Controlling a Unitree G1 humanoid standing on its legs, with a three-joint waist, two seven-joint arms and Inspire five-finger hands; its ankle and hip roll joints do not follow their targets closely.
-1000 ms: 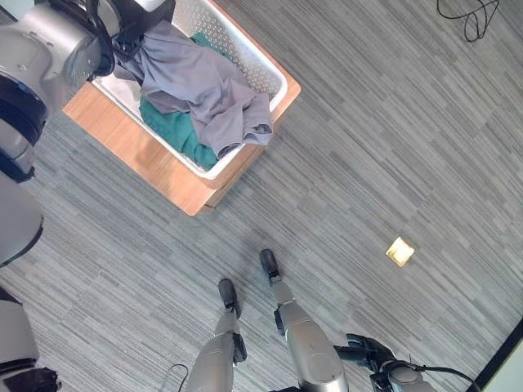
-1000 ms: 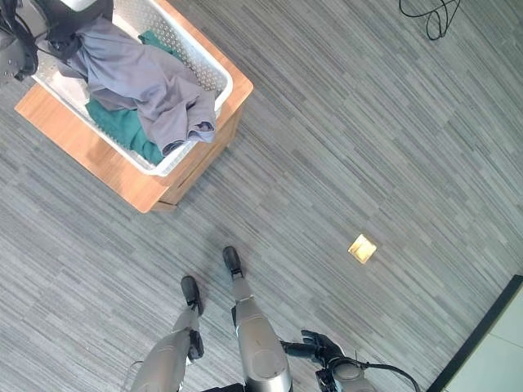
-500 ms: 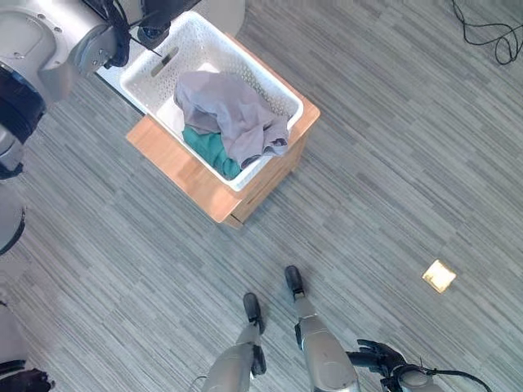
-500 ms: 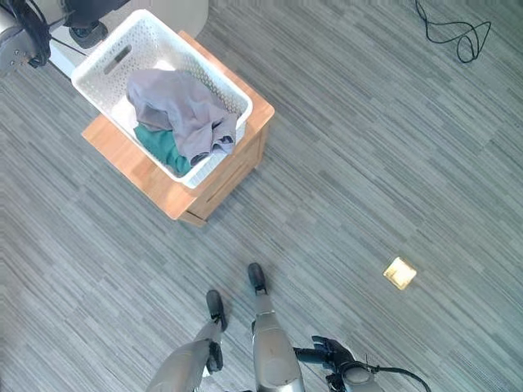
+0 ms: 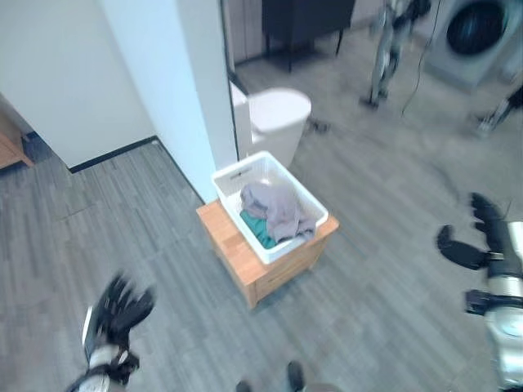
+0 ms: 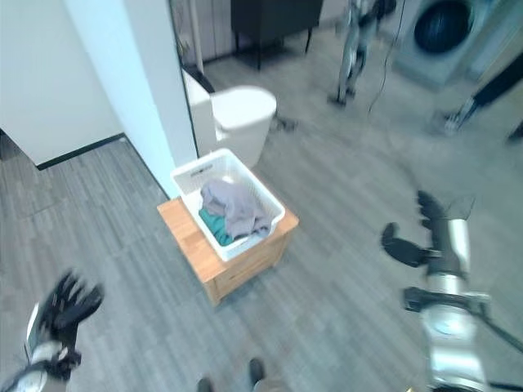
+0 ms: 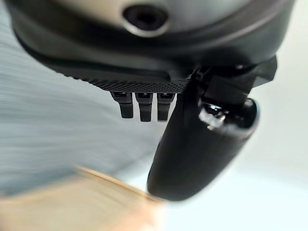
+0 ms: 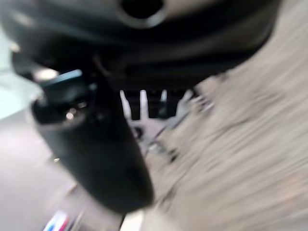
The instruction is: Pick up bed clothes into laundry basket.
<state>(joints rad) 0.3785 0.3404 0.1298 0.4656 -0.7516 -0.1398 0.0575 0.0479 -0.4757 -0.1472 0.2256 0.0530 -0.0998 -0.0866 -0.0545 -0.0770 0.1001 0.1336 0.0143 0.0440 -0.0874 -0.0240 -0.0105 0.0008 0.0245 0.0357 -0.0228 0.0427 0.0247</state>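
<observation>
Head cam view from here: the white laundry basket (image 5: 270,204) is sitting on a small wooden stand (image 5: 263,263), right in the middle of the grey striped floor (image 5: 163,237). The clothes are in it. There's a grey garment (image 5: 278,211) bunched up on top, and a bit of a green garment (image 5: 257,229) peeks out underneath it, on the side of the basket nearest me. The grey one slumps against the basket's rim on the right, and I can't tell whether any of it hangs over.

My left hand (image 5: 118,306) is down in the lower left, well apart from the basket, with the fingers fanned out and nothing in it. The left wrist cam agrees: fingers straight, thumb sticking out, just blur past them.

My right hand (image 5: 478,237) is out on the right side, also well clear of the basket. It looks spread too, with the thumb poking off to one side and the fingers pointing up. Nothing is held there either, and the right wrist cam shows straight fingers over blurry floor.

Behind the basket there's a white wall corner (image 5: 192,90) and, just past it, a white toilet (image 5: 274,114). Further back I can see a dark cabinet (image 5: 306,20), and a washing machine (image 5: 478,33) sits in the far right corner.
</observation>
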